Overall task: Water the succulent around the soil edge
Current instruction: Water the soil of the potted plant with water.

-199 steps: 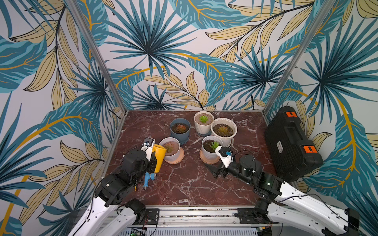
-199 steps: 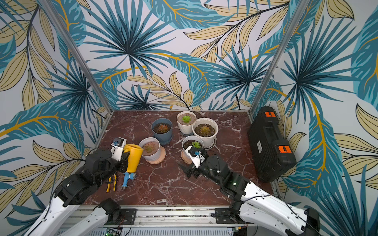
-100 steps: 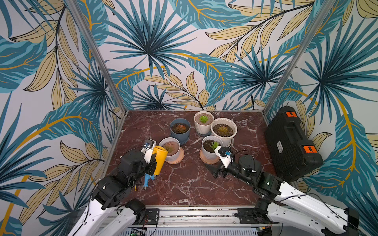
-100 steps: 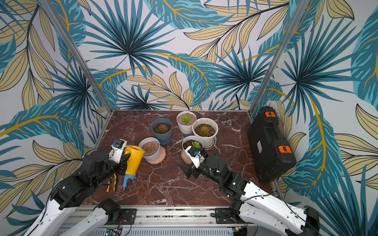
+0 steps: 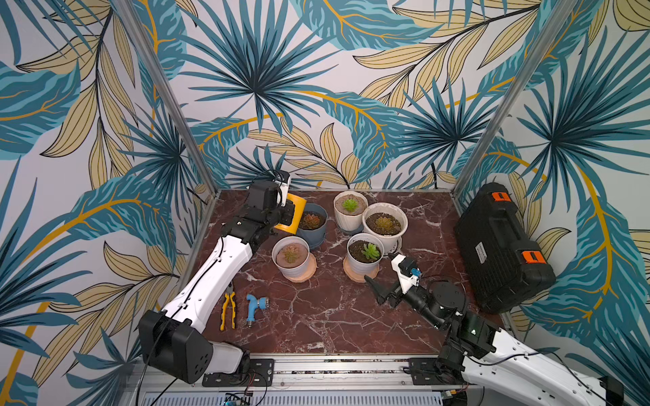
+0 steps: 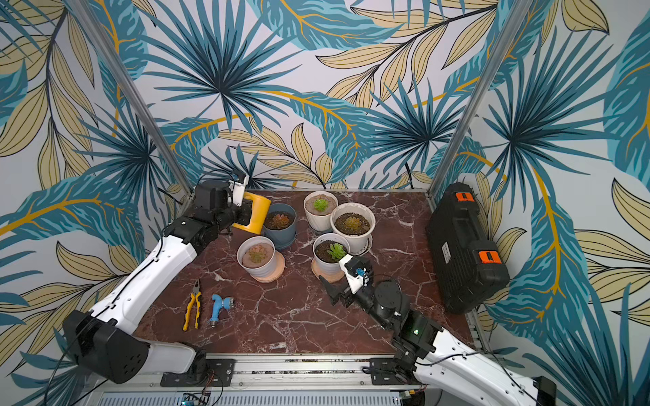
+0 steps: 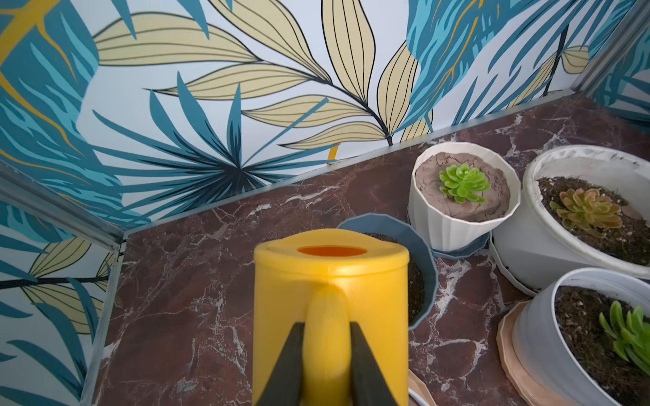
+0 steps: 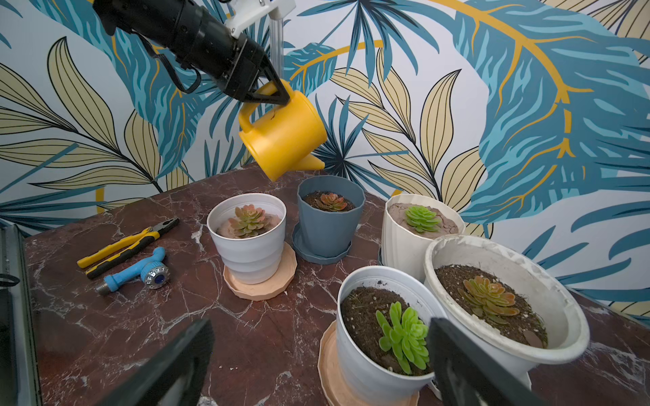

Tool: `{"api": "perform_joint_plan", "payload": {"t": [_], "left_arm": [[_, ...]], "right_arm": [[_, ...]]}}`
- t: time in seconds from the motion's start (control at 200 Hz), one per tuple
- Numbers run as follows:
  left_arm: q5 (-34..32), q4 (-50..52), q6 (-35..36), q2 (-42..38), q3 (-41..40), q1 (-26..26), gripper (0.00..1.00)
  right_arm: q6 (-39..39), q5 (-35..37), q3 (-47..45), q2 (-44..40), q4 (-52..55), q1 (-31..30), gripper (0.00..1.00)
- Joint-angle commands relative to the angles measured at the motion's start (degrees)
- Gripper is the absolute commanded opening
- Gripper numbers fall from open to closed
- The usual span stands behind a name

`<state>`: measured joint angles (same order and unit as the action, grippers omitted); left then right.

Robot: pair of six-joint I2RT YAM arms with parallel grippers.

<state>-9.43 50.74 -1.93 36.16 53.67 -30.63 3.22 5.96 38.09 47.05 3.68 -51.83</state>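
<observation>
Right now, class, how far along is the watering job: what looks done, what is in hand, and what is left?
Done: the yellow watering can is off the table, the left jaws shut on its handle. In hand: it hangs tilted, spout above the rim of the blue pot. Left: no water shows, so pouring around the soil edge of its succulent remains. The right jaws stand open, idle.

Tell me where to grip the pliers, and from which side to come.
Probably across both yellow handles near the pivot, coming down from above: the pliers lie flat on the table, handles close together there. The nozzle lies beside them, so open only slightly.
</observation>
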Motion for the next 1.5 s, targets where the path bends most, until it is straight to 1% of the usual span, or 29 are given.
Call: {"api": "perform_joint_plan", "payload": {"t": [0.0,0.335,0.345,0.381,0.861,1.046,1.217,1.497], "left_arm": [[0.73,-3.24,-0.51,-0.39,3.11,0.38,0.00],[2.93,-6.50,-1.93,0.58,2.00,0.40,0.00],[4.29,-6.68,-1.93,0.58,1.97,0.40,0.00],[4.90,-6.87,-2.02,0.65,1.98,0.40,0.00],[4.51,-6.17,-1.69,2.62,1.89,0.33,0.00],[4.94,-9.34,-2.26,3.10,2.28,0.37,0.00],[6.32,-12.08,-2.38,5.66,3.50,0.32,0.00],[5.69,-13.08,-1.94,8.29,3.24,0.37,0.00]], "right_arm": [[-0.38,0.06,-0.30,-0.02,-0.76,-0.11,1.00],[-0.35,0.02,-0.34,-0.03,-0.66,-0.12,1.00],[-0.40,0.02,-0.35,-0.03,-0.69,-0.11,0.99],[-0.38,0.11,-0.31,0.03,-0.66,-0.11,1.00],[-0.38,0.15,-0.23,-0.02,-0.56,-0.16,1.00],[-0.37,0.15,-0.32,0.01,-0.69,-0.14,0.99],[-0.28,0.28,-0.22,0.06,-0.58,-0.12,0.99],[-0.15,0.49,-0.29,-0.01,-0.50,-0.12,1.00]]}}
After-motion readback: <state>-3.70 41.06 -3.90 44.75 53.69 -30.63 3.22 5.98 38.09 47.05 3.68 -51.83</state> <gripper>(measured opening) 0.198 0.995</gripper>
